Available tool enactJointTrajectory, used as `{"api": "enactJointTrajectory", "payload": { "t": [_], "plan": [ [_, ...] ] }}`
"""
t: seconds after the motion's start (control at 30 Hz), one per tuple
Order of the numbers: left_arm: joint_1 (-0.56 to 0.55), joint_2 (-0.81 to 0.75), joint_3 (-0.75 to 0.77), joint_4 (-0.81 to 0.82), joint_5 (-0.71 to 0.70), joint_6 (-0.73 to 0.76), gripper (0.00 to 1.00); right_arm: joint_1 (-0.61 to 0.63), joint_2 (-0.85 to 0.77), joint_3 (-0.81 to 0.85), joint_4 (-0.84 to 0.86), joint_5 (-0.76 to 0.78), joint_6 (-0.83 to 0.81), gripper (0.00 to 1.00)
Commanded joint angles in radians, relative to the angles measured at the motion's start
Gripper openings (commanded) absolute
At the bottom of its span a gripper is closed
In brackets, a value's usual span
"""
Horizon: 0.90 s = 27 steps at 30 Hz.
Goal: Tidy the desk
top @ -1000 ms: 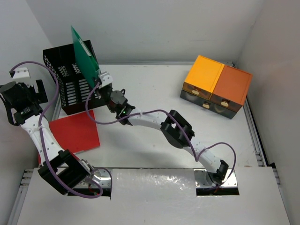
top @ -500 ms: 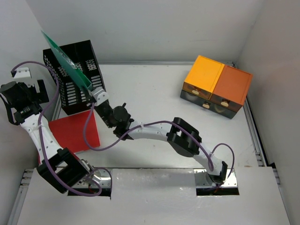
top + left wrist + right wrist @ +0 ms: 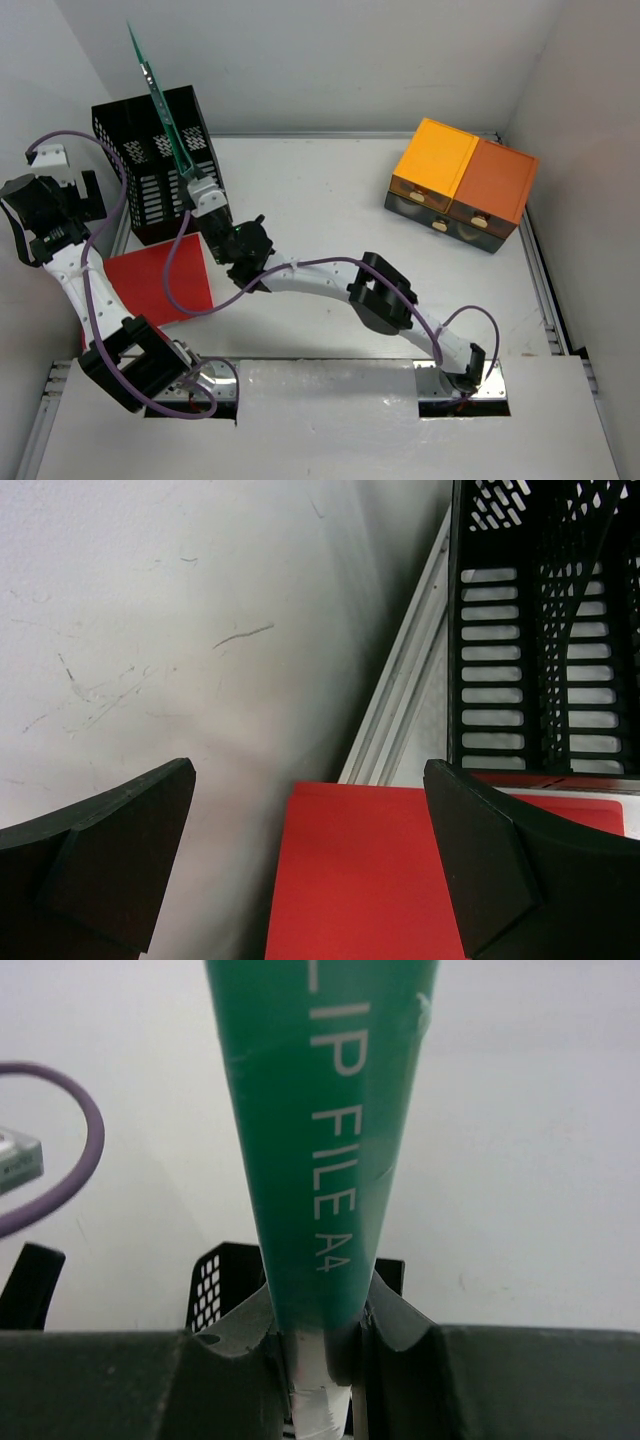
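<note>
- 2 worries from the top view: my right gripper (image 3: 203,190) pinches the green file (image 3: 160,100) only at its bottom edge, just over the black mesh rack (image 3: 150,195). The tall sheet could swing or slip as I lower it, or catch the rack's rim and miss a slot.
- Top view again: the file stands nearly upright and edge-on, its long axis running up and leaning slightly left. The desk (image 3: 330,200) lies flat beneath everything, its long axis seemingly left to right. A red folder (image 3: 160,280) rests on it beside the rack, and an orange drawer unit (image 3: 465,180) sits far right.
- Left wrist view: my left gripper (image 3: 310,770) hangs with its jaws wide apart and nothing between them, above the red folder (image 3: 380,880) near the desk (image 3: 395,695) rim. The rack (image 3: 540,630) is close, so a careless reach could knock it.
- Right wrist view: my right gripper (image 3: 318,1335) is clamped on the green file (image 3: 320,1110), which rises straight away from the fingers. The rack (image 3: 215,1280) peeks out behind, and the desk is hidden here.
</note>
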Motion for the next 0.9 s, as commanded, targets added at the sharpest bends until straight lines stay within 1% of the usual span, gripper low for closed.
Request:
{"api": "enactJointTrajectory", "payload": {
  "t": [0.0, 0.17, 0.3, 0.4, 0.5, 0.67, 0.77, 0.87],
  "plan": [
    [0.001, -0.023, 0.024, 0.021, 0.022, -0.005, 0.97, -0.002, 0.021, 0.068, -0.040, -0.011, 0.018, 0.00],
    [0.001, -0.022, 0.027, 0.015, 0.038, -0.002, 0.97, -0.019, 0.062, 0.100, -0.062, 0.004, 0.014, 0.00],
    [-0.001, -0.025, 0.034, 0.010, 0.054, -0.008, 0.97, -0.041, 0.120, 0.177, -0.146, 0.007, 0.061, 0.00],
    [0.001, -0.022, 0.028, 0.012, 0.059, -0.014, 0.97, -0.047, 0.145, 0.191, -0.130, 0.027, 0.064, 0.00],
    [0.001, -0.012, 0.014, 0.018, 0.058, -0.016, 0.97, -0.050, 0.134, 0.162, -0.117, 0.032, 0.071, 0.00],
    [0.001, 0.004, 0.024, 0.020, 0.059, -0.019, 0.97, -0.047, 0.060, 0.090, -0.077, 0.001, 0.083, 0.00],
    [-0.001, 0.012, 0.034, 0.015, 0.061, -0.020, 0.97, -0.038, -0.014, -0.005, -0.010, -0.004, 0.077, 0.00],
    [-0.001, 0.015, 0.041, 0.013, 0.062, -0.019, 0.97, -0.018, -0.065, -0.091, 0.102, -0.013, 0.043, 0.00]
  ]
}}
